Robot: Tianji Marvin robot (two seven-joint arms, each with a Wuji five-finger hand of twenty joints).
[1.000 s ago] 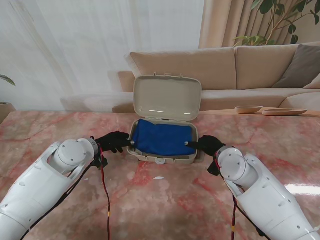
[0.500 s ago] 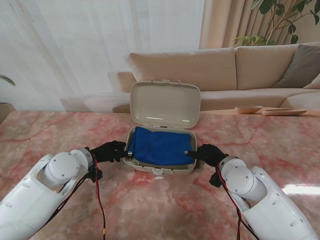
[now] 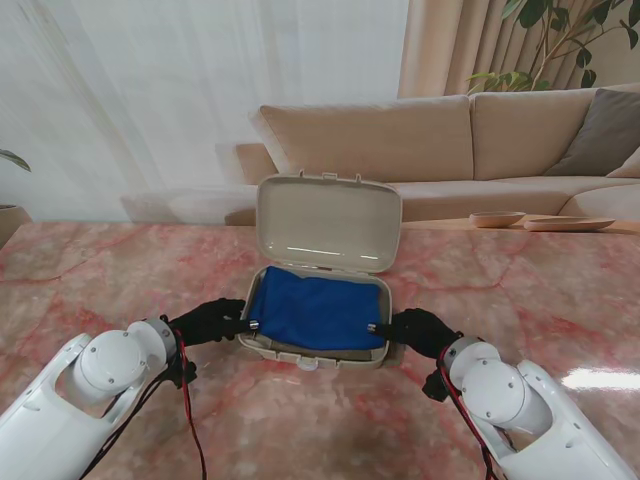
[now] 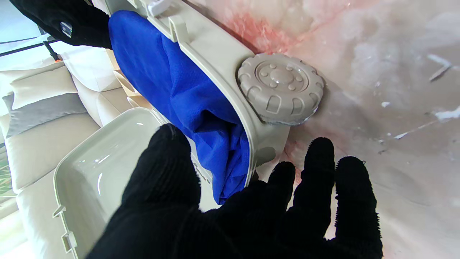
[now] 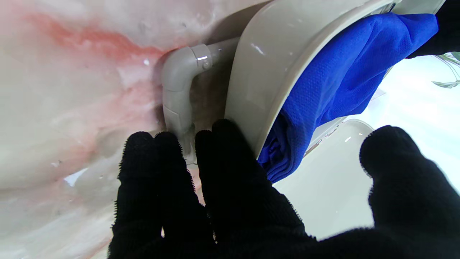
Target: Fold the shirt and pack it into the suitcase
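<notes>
The beige suitcase (image 3: 312, 354) lies open on the marble table, its lid (image 3: 330, 222) standing upright at the far side. The folded blue shirt (image 3: 315, 308) fills its base. My left hand (image 3: 210, 322) grips the suitcase's left side and my right hand (image 3: 422, 332) grips its right side. In the left wrist view the thumb sits over the rim (image 4: 215, 61) by the shirt (image 4: 179, 90), with the fingers outside near a wheel (image 4: 280, 88). In the right wrist view the fingers (image 5: 230, 158) press the outer wall (image 5: 262, 79) beside the shirt (image 5: 334, 79) and a handle tube (image 5: 178, 86).
The pink marble table (image 3: 320, 430) stretches around the case. A beige sofa (image 3: 440, 135) stands behind the table. Wooden trays (image 3: 497, 218) rest at the back right.
Both hands have drawn the suitcase across the table nearer to me. The lid stays up and the shirt stays inside.
</notes>
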